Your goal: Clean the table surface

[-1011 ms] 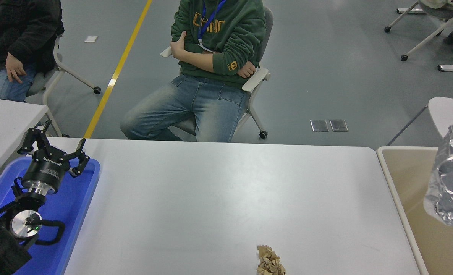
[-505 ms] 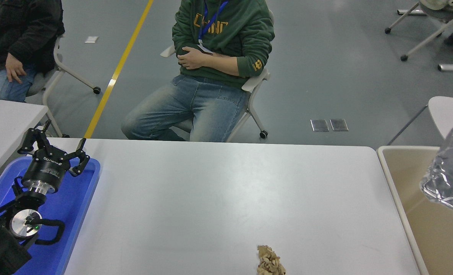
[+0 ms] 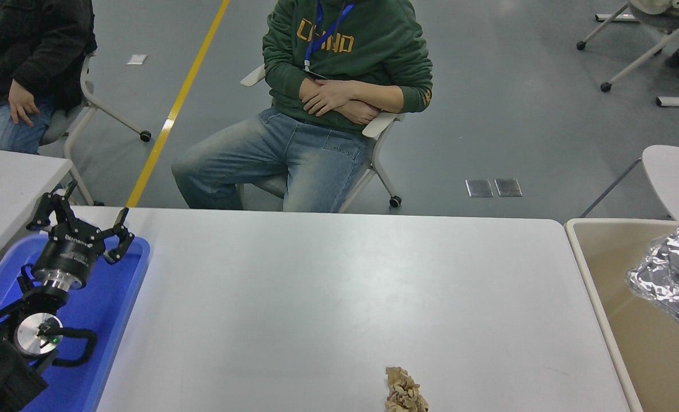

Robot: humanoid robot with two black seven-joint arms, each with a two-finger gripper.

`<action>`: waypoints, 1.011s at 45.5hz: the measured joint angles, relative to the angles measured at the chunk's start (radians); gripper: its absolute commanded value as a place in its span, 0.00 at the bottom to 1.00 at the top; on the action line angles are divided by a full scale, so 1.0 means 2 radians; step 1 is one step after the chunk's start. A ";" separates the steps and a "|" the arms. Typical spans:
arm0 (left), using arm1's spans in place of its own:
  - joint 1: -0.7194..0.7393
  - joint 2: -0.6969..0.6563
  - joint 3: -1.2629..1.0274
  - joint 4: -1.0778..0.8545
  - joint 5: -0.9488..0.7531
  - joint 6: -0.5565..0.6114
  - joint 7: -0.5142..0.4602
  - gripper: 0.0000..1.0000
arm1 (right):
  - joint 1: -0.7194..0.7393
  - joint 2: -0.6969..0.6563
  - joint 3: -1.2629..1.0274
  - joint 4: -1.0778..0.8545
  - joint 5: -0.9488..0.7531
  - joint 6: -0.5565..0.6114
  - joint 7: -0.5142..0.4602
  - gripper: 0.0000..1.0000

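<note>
We see the table surface (image 3: 328,297) across mid-frame, a crumpled brown wad (image 3: 405,392) at its near edge. Foil wad (image 3: 672,274) sits over the beige bin (image 3: 603,269); the right end effector is out of view. Left end effector (image 3: 82,220) is parked over the blue tray (image 3: 107,309), fingers spread. We judge the disposal step is under way; the brown wad needs picking next.

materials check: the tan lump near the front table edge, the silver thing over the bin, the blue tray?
Tan lump: looks like crumpled brown paper, matte, with sharp irregular folds.
Silver thing: likely foil or metallised film; mirror-bright wrinkles catch light. What is under it cannot be told.
Blue tray: seems moulded plastic, smooth with a slight sheen and rounded rim.
</note>
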 measured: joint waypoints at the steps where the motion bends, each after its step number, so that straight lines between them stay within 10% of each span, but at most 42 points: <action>1: 0.000 0.000 0.000 0.000 0.000 0.000 0.000 1.00 | -0.003 0.008 0.000 -0.007 0.003 -0.003 0.000 0.00; 46: 0.000 0.000 0.000 0.000 0.000 0.000 0.000 1.00 | -0.060 0.195 0.004 -0.183 0.105 -0.087 0.000 0.00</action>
